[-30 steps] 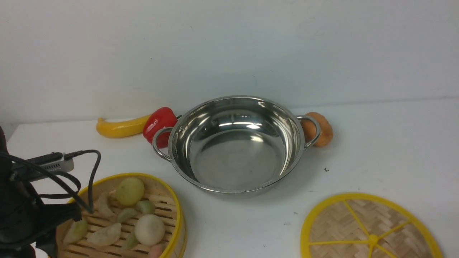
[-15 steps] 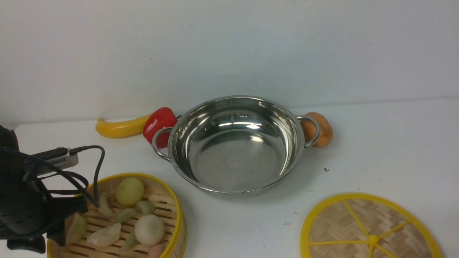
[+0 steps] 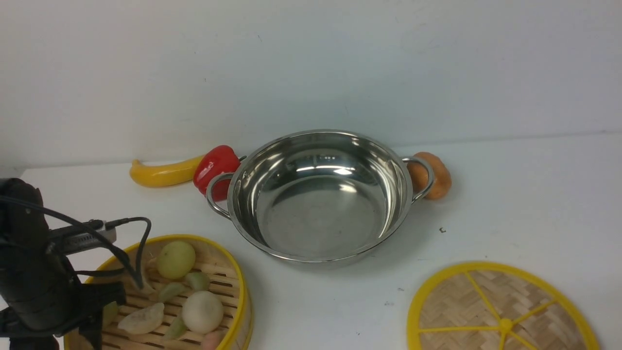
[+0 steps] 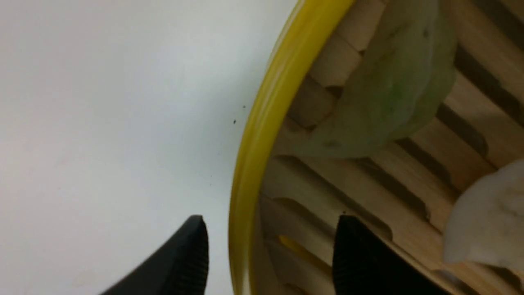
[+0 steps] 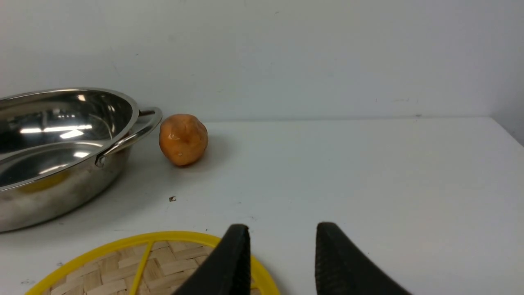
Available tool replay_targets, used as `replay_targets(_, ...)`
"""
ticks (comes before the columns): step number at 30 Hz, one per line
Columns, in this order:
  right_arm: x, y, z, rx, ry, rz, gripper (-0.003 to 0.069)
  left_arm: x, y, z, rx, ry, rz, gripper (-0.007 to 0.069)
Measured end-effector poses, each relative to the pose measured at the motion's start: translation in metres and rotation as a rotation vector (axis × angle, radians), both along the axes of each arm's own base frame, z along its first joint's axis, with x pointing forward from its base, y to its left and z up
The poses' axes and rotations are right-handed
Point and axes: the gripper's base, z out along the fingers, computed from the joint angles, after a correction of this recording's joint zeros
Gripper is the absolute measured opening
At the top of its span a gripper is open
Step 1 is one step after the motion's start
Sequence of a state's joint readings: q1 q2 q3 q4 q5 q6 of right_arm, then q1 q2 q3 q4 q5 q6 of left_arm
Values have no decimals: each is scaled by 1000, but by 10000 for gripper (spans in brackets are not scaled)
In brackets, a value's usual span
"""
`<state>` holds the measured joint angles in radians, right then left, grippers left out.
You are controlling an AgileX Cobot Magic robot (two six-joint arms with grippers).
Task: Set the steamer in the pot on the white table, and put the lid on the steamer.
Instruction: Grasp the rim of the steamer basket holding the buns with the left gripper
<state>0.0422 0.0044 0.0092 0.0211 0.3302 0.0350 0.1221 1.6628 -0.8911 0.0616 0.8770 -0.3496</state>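
Left gripper (jaws apart) — astride steamer rim.

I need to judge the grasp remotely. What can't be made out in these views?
- Front view: the left arm mostly hides the left gripper and part of the steamer; the bottom edge crops steamer and lid.
- Left wrist view: most of the steamer lies off-frame.
- Right wrist view: the right gripper covers part of the lid's rim.

A banana, red pepper, orange-brown ball and dumplings.
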Motion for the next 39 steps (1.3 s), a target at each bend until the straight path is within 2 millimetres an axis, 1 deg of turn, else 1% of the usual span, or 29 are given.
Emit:
replay_targets(5,0,0,0,0,0,0,243,2,2,-6,13,13,-20,329)
replay_targets(6,0,0,0,0,0,0,243,2,2,-9,17,23,-25,294)
replay_targets(7,0,0,0,0,0,0,243,3,2,-10,18,27,-27,280)
replay_targets(8,0,0,0,0,0,0,243,3,3,-12,21,33,-30,251)
replay_targets(12,0,0,0,0,0,0,243,3,3,-13,29,38,-48,150)
replay_targets(13,0,0,0,0,0,0,243,3,3,-13,29,39,-58,100)
replay_targets(14,0,0,0,0,0,0,243,3,3,-13,27,38,-61,71)
replay_targets(17,0,0,0,0,0,0,243,5,3,-12,21,22,-75,37)
replay_targets(22,0,0,0,0,0,0,243,2,3,-2,24,6,-126,29)
replay_targets(25,0,0,0,0,0,0,243,0,4,15,49,-2,-181,29)
replay_targets(28,0,0,0,0,0,0,243,-1,8,33,52,35,-231,29)
replay_targets(31,0,0,0,0,0,0,243,0,9,44,24,45,-258,31)
replay_targets(32,0,0,0,0,0,0,243,2,7,56,-15,24,-282,31)
replay_targets(33,0,0,0,0,0,0,243,3,6,57,-20,21,-284,31)
replay_targets(34,0,0,0,0,0,0,243,6,3,69,-51,-23,-296,31)
replay_targets(35,0,0,0,0,0,0,243,7,2,72,-59,-36,-300,31)
replay_targets(37,0,0,0,0,0,0,243,14,-4,99,-109,-121,-306,31)
replay_targets(39,0,0,0,0,0,0,243,20,-5,117,-115,-172,-322,31)
